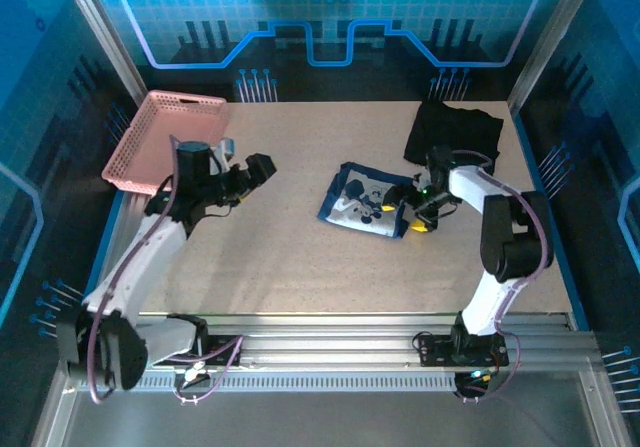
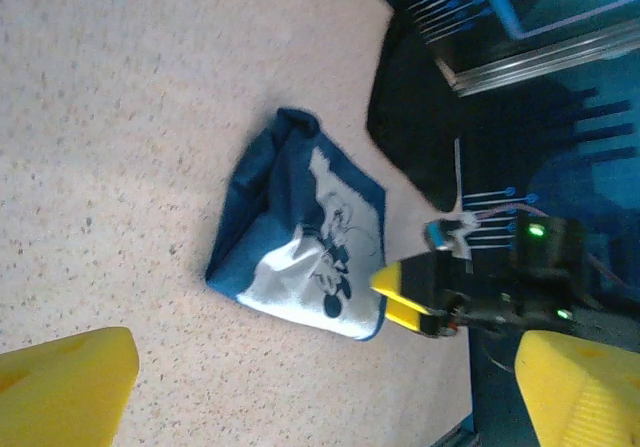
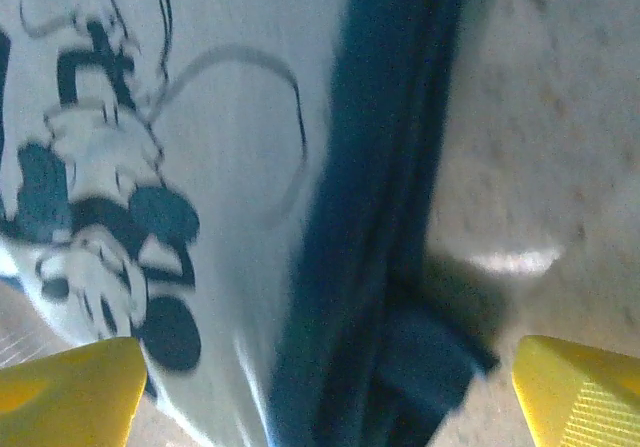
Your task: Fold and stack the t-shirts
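Right wrist view puts the right gripper (image 3: 325,397) spread wide with nothing clamped, its yellow fingertips (image 3: 70,392) on either side of the navy t-shirt (image 3: 200,167) and its dark folded edge. Blur hides whether they brush the cloth. Its arm doubles back from the right. The left gripper (image 1: 252,174) is also wide and empty, its arm reaching over bare table (image 1: 300,267), well apart from that shirt. The black t-shirt (image 1: 455,132) lies folded near the far right edge, and the pink basket (image 1: 165,142) sits at the far left corner.

Navy t-shirt (image 1: 365,199) bears a white cartoon print, black t-shirt (image 1: 455,132) is plain, basket (image 1: 165,142) pink, table (image 1: 300,262) speckled beige.
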Robot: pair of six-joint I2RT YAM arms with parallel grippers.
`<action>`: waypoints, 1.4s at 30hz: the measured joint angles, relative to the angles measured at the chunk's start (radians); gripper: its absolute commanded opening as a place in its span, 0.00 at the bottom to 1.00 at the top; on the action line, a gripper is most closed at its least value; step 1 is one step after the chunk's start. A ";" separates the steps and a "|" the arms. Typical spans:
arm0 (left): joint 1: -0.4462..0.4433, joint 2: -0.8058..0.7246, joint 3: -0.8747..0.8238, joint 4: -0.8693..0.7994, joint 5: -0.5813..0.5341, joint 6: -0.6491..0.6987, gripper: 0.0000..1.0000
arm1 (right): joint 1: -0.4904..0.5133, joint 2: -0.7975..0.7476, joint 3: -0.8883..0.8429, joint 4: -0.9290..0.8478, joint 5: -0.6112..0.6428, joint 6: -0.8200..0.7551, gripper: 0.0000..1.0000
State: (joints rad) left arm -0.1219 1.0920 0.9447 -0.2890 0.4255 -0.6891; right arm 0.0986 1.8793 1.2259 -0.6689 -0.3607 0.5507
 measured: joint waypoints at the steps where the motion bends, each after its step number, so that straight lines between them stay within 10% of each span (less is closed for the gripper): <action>1: 0.006 -0.031 0.000 -0.018 -0.005 0.010 0.98 | 0.008 0.034 0.036 -0.003 0.014 0.001 0.86; 15: 0.114 -0.202 -0.066 -0.224 -0.074 0.064 0.99 | 0.118 0.345 0.526 -0.310 0.208 0.008 0.01; 32: 0.114 -0.217 -0.124 -0.212 -0.066 0.117 0.99 | 0.131 0.433 1.229 -0.380 0.572 -0.194 0.00; 42: 0.114 -0.203 -0.145 -0.204 -0.066 0.132 0.99 | 0.042 0.487 1.276 -0.386 0.645 -0.223 0.00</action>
State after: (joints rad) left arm -0.0074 0.8894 0.8001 -0.4927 0.3595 -0.5568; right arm 0.1406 2.3665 2.5019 -1.0554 0.2840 0.3275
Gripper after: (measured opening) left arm 0.990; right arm 0.079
